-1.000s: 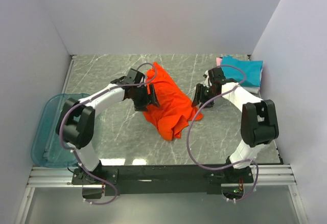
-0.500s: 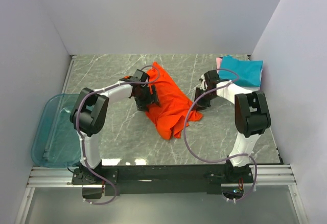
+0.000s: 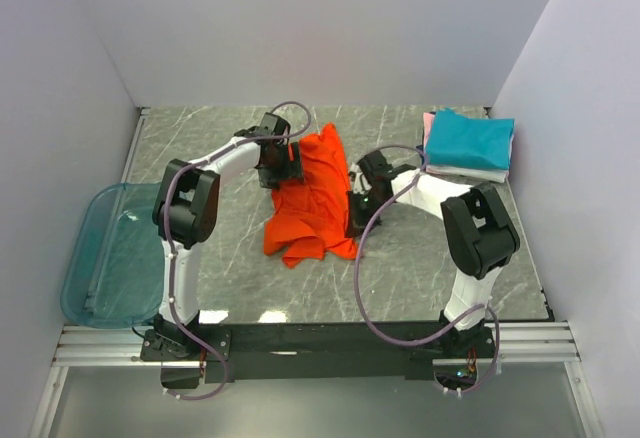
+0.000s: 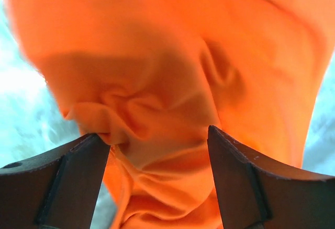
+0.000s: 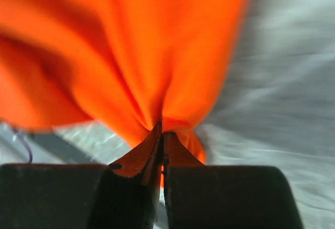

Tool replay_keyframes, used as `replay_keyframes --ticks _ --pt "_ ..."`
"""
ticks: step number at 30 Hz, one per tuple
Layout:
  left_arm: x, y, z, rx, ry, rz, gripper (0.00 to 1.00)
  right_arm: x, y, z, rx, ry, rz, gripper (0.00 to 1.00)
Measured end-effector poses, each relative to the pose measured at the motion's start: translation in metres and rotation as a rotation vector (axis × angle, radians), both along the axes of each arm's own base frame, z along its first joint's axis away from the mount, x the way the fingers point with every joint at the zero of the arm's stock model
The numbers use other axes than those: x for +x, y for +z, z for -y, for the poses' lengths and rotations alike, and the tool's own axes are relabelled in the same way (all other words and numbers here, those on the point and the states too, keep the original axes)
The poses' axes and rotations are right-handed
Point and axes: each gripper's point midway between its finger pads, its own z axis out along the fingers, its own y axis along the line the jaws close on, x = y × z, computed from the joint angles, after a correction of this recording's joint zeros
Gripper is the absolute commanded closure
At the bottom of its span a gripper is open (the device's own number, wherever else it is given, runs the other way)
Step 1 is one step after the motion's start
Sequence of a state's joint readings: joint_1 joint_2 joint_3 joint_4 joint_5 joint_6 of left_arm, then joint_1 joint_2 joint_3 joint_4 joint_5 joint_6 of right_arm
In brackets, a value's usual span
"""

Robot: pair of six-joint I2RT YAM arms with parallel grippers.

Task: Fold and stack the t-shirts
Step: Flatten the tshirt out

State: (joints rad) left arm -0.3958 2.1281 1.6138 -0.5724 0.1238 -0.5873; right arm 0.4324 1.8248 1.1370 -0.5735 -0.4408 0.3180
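A crumpled orange-red t-shirt (image 3: 310,203) lies mid-table. My left gripper (image 3: 283,166) sits at its far left edge, jaws wide open, with bunched orange cloth (image 4: 157,56) between and below the fingers; the left wrist view shows the gripper (image 4: 157,137) not clamped. My right gripper (image 3: 352,216) is at the shirt's right edge. The right wrist view shows it (image 5: 162,129) shut on a pinch of the orange cloth (image 5: 131,46), which fans out from the tips. Folded t-shirts are stacked at the back right: teal (image 3: 472,141) on top, a pink edge (image 3: 429,123), white (image 3: 490,171) beneath.
A translucent blue-green bin (image 3: 105,258) hangs over the table's left edge. White walls close in the table on the left, back and right. The marble tabletop (image 3: 420,268) shows bare in front of the shirt.
The right gripper closed on the shirt's right edge and moved left and nearer, dragging the cloth. The left gripper shifted toward the back along the shirt. The shirt's heap changed shape.
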Motion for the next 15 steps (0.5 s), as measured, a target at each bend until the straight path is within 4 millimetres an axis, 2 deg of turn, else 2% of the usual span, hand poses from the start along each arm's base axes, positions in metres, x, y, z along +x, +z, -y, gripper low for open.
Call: replay_keyframes --ticks 3,5,8,9,12,14,15 --pt "0.011 0.000 -0.007 0.045 -0.003 0.027 0.19 -0.016 0.008 -0.020 0.034 0.058 -0.008 0.88" --pt "0.013 0.001 -0.012 0.073 -0.009 0.041 0.19 -0.025 0.013 -0.029 0.051 0.080 -0.020 0.70" --pt "0.015 0.009 -0.019 0.100 -0.006 0.074 0.18 -0.027 0.020 -0.032 0.056 0.076 -0.029 0.56" --pt "0.014 0.014 -0.022 0.111 0.000 0.090 0.18 -0.025 0.022 -0.032 0.054 0.071 -0.030 0.55" --pt "0.002 0.049 -0.038 0.150 0.031 0.182 0.18 -0.015 0.032 -0.033 0.053 0.055 -0.008 0.51" --pt "-0.013 0.088 -0.044 0.157 0.050 0.291 0.19 -0.006 0.038 -0.032 0.053 0.037 0.013 0.50" --pt "-0.022 0.107 -0.045 0.148 0.055 0.350 0.23 -0.002 0.041 -0.030 0.052 0.023 0.024 0.50"
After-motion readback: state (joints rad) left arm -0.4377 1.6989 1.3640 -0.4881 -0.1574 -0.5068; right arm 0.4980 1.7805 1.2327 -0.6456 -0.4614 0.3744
